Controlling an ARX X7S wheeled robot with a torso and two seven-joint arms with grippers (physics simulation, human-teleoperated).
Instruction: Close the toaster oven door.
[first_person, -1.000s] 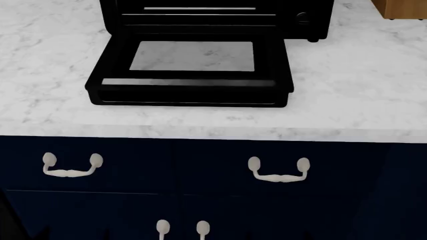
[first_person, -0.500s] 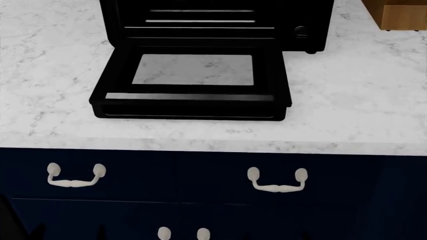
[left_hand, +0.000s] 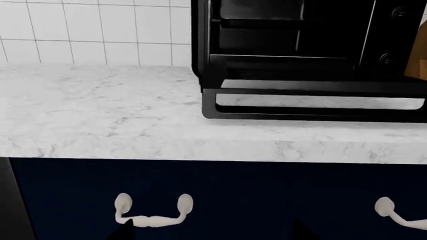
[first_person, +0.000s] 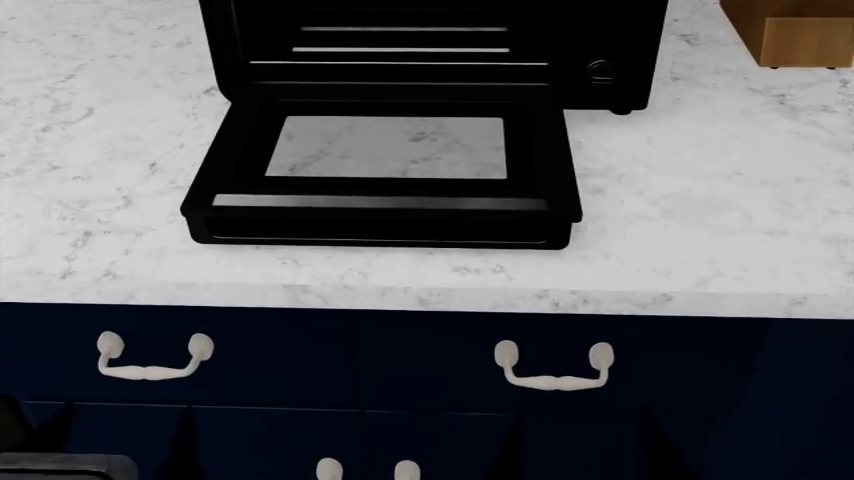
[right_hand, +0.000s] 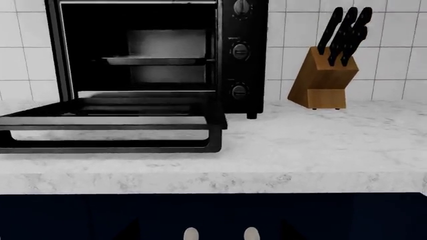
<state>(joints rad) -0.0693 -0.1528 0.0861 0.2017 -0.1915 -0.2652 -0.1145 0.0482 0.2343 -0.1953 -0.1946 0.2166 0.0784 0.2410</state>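
Note:
The toaster oven (first_person: 601, 40) is a glossy black box at the back of the white marble counter (first_person: 707, 200). The toaster oven door (first_person: 240, 150) lies open, flat over the counter, with its black bar handle (first_person: 380, 201) on the near edge. It also shows in the left wrist view (left_hand: 313, 102) and the right wrist view (right_hand: 113, 122). My left gripper (first_person: 107, 440) and right gripper (first_person: 581, 445) are low, in front of the navy drawers, below the counter edge. Both are open and empty: the left fingertips (left_hand: 123, 232) and right fingertips (right_hand: 130, 231) stand wide apart.
A wooden knife block (right_hand: 323, 75) stands right of the oven, against the white tiled wall. Navy drawers with cream handles (first_person: 154, 360) (first_person: 554, 368) run under the counter. Bare marble lies left of the oven (left_hand: 100, 100).
The head view has shifted, so the oven and counter sit lower in the frame. Dark gripper fingertips have come up into view at the bottom. The door has not moved.

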